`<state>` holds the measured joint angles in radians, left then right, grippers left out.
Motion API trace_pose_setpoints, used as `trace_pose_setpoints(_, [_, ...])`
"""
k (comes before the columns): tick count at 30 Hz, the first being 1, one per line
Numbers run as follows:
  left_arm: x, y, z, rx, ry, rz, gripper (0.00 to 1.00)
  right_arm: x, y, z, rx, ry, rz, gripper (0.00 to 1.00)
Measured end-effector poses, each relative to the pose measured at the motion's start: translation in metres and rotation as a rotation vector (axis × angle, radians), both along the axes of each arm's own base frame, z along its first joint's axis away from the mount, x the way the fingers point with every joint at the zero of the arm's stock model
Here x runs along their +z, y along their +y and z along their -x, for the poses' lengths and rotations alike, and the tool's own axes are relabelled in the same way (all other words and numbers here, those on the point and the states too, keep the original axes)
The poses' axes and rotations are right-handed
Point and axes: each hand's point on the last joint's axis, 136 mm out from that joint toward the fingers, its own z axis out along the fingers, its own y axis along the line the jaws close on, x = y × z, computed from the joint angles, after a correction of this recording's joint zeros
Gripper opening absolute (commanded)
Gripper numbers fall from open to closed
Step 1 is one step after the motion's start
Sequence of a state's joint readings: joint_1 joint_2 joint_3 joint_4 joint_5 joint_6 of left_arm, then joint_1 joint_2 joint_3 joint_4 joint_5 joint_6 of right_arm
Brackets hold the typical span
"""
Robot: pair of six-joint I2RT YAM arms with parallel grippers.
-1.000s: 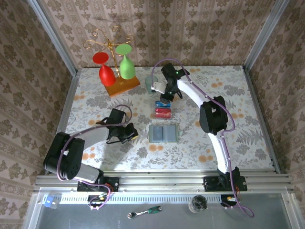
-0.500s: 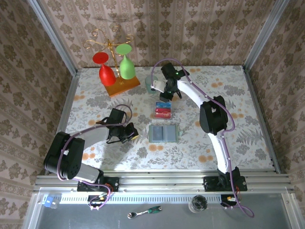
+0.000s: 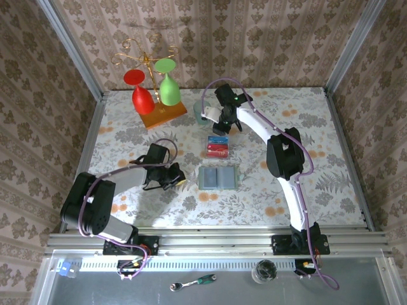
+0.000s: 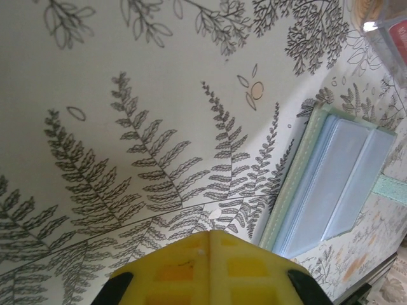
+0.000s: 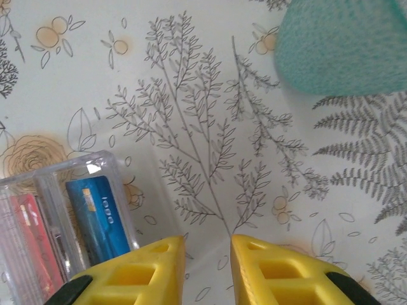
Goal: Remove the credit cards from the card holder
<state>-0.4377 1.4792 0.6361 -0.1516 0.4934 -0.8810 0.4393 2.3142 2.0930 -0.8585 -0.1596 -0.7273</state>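
Lying open and flat on the flowered table (image 3: 305,121), the card holder (image 3: 218,178) sits near the middle of the cloth, its two pale panels side by side like a booklet. Just beyond it, toward the far wall, stands a clear tray (image 3: 217,147) that holds the credit cards (image 5: 98,216): a blue one in the compartment farthest from the holder and red ones in the compartments next to it. The tray and the holder are near each other but apart. The left pincer (image 4: 210,244) rests low over the table just to the left of the card holder, its yellow fingers pressed together with nothing between them. In the left wrist view the holder's stitched edge and bluish inner sleeves lie to the right of the fingertips, not touching them. The right pincer (image 5: 207,248) hangs over bare cloth at the far side of the tray. Its jaws stand a narrow gap apart and grip nothing, and the blue card lies just beside its left finger in the right wrist view. A teal cup (image 5: 343,44) stands a little farther on, apart from the pincer. At the back left of the table a wire stand (image 3: 163,114) on an orange base carries a red glass (image 3: 141,95) and a green glass (image 3: 168,86).
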Motion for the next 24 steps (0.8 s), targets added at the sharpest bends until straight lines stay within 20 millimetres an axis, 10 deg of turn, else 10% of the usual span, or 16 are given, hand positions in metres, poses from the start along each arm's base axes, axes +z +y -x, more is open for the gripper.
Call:
trace_pose_setpoints(15, [0.008,-0.035,-0.010,-0.080,-0.068,0.044,0.00,0.066,0.021,0.078,-0.221,-0.006,-0.249,0.30])
trace_pose_setpoints(24, [0.002,-0.051,-0.007,-0.119,-0.066,0.066,0.00,0.032,0.017,0.128,-0.553,0.215,-0.456,0.29])
